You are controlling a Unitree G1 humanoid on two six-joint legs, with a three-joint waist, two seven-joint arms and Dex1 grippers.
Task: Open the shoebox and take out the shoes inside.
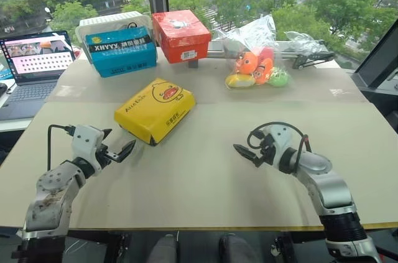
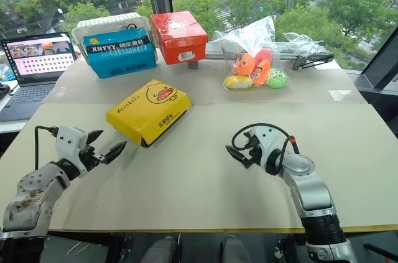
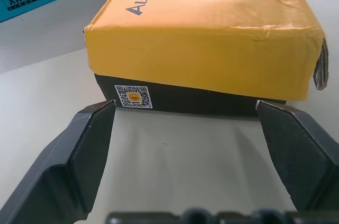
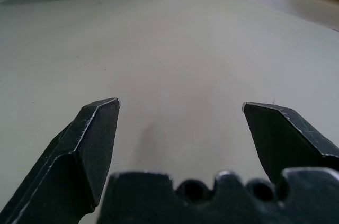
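Shoebox (image 1: pixel 155 110) lies shut on the counter (image 1: pixel 205 170), yellow lid with duck print down over dark side walls, left of centre and turned at an angle; left gripper (image 1: pixel 118 145) hovers just beside its near corner, jaws spread wide and empty, the box's dark end wall with a small code label facing them; right gripper (image 1: pixel 247 149) hangs over bare counter, well apart from the box, jaws spread and empty; blue box (image 1: pixel 120 51) and red box (image 1: pixel 181 35) stand at the far edge; bagged plush toys (image 1: pixel 258 68) lie to their right; laptop (image 1: pixel 34 67) sits open at far left.
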